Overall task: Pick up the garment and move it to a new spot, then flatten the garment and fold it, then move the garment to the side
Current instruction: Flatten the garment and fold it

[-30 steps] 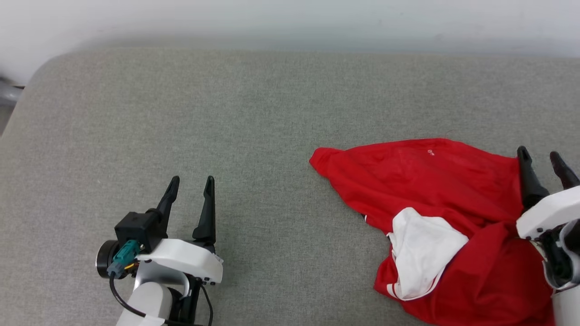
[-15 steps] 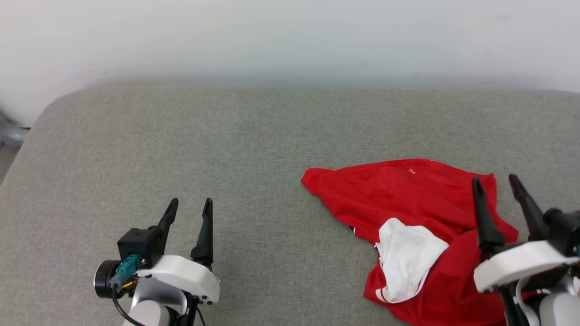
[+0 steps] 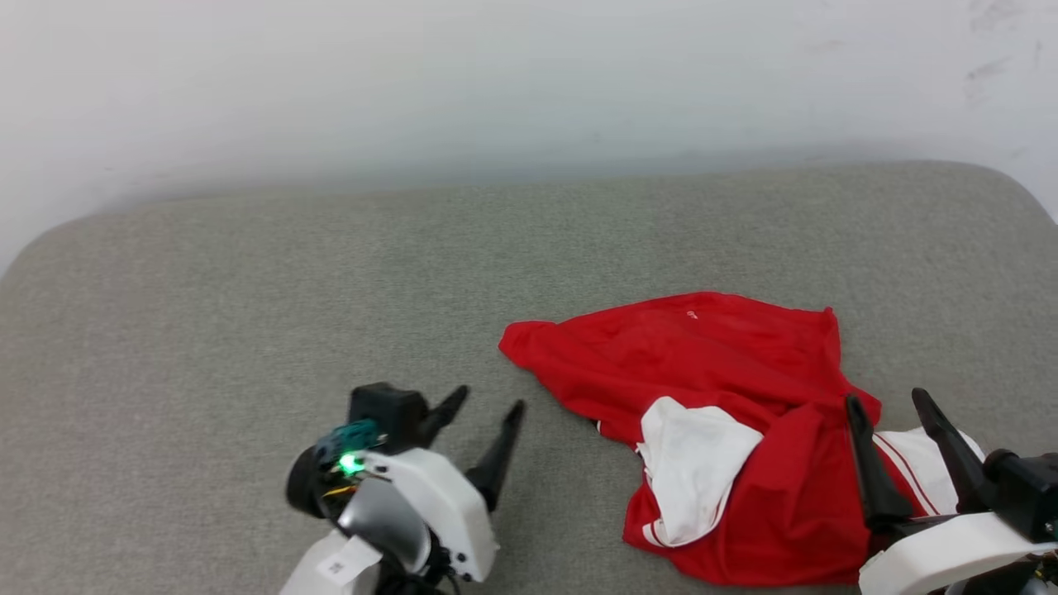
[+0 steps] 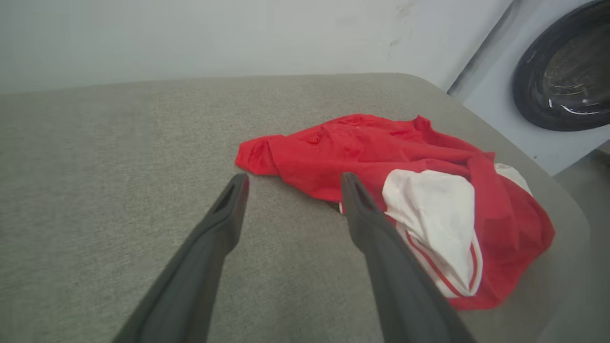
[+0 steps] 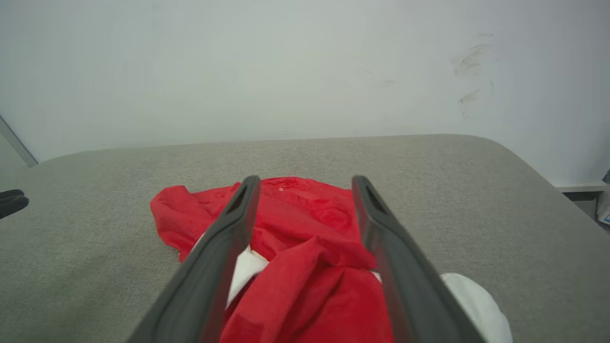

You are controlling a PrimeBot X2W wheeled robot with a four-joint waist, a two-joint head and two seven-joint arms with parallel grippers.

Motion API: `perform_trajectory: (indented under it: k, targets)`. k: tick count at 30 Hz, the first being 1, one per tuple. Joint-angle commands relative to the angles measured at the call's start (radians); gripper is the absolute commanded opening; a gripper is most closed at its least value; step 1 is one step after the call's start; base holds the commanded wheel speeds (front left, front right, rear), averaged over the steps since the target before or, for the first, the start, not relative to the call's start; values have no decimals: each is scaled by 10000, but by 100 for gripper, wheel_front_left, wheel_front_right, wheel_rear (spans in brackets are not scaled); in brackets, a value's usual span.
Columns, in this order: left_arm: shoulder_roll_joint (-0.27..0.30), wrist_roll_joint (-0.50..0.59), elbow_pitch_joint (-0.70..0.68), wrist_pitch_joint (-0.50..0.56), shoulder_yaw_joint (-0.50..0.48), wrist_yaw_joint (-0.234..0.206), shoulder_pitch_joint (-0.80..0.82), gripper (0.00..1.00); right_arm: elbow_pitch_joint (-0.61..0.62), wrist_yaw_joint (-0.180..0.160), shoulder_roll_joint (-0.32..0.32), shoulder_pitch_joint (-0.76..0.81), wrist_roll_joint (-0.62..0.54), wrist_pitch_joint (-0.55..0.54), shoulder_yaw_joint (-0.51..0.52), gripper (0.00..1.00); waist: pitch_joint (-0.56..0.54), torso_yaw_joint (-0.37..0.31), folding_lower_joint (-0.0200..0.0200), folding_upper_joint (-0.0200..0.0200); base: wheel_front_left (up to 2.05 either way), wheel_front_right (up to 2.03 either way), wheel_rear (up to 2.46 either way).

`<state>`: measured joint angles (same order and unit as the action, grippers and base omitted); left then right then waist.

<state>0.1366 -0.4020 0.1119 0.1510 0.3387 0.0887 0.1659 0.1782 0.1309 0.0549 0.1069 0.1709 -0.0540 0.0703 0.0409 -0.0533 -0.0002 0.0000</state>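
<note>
The garment [image 3: 719, 388] lies crumpled on the right half of the grey table, plain red side up, with a white sleeve [image 3: 690, 463] turned out over it; its print is hidden. In the left wrist view the garment [image 4: 362, 152] spreads just beyond the fingertips. My left gripper [image 3: 488, 405] is open, angled right, a little short of the garment's left tip. My right gripper [image 3: 884, 401] is open above the garment's near right part, nothing between its fingers. The right wrist view has the garment [image 5: 305, 228] bunched under that gripper [image 5: 305, 181].
The grey padded table [image 3: 248, 330] runs back to a white wall and rounds off at its far right corner [image 3: 1008, 182]. A dark round washer door [image 4: 562, 66] stands past the table's right edge. Bare cloth stretches left of the garment.
The camera has turned right and the picture shifted. My left gripper swung right toward the garment's left tip. My right gripper drew back over the garment's near right part, uncovering a second white sleeve.
</note>
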Motion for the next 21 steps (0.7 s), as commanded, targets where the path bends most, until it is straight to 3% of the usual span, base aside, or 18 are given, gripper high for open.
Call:
perform_trajectory:
  k: [1,11,21]
  targets:
    - [-66,-115,-124,288,166,85,164,100,88,-3,-40,45,43,-47,7,100,131,-185,2,0,0,0,0]
    - [-257,-1071,-37,3151,2374,408,1520,100,159,-3,-56,-393,363,104,-18,100,1005,-1017,2,0,0,0,0]
    - [234,-1148,1169,4236,3280,422,2694,100,-485,-3,-56,-939,886,580,-275,100,1953,-1615,2,0,0,0,0]
